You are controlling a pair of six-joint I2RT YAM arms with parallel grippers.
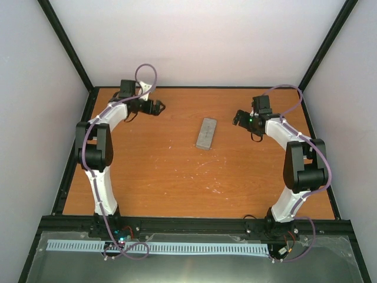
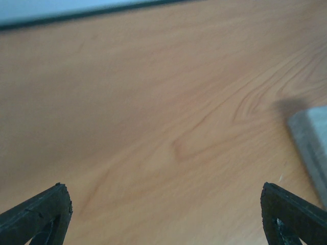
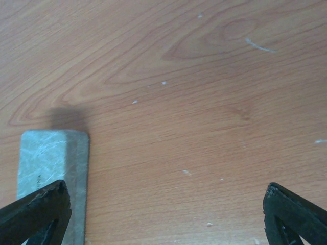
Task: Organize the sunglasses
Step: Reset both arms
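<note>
Overhead, whole grey case [image 1: 206,132]; by L gripper [image 2: 163,190], corner only.

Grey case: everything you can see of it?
The grey case is a flat rectangle with rounded corners and a mottled, marble-like surface. It looks shut. It lies flat near the middle of the wooden table, long side pointing away from the arms, slightly slanted. Only the table touches it; the left gripper and right gripper are apart from it.

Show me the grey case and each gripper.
grey case [image 1: 206,133], top view, middle of its top face.
left gripper [image 1: 159,107], top view, between the fingertips.
right gripper [image 1: 237,118], top view, between the fingertips.
</note>
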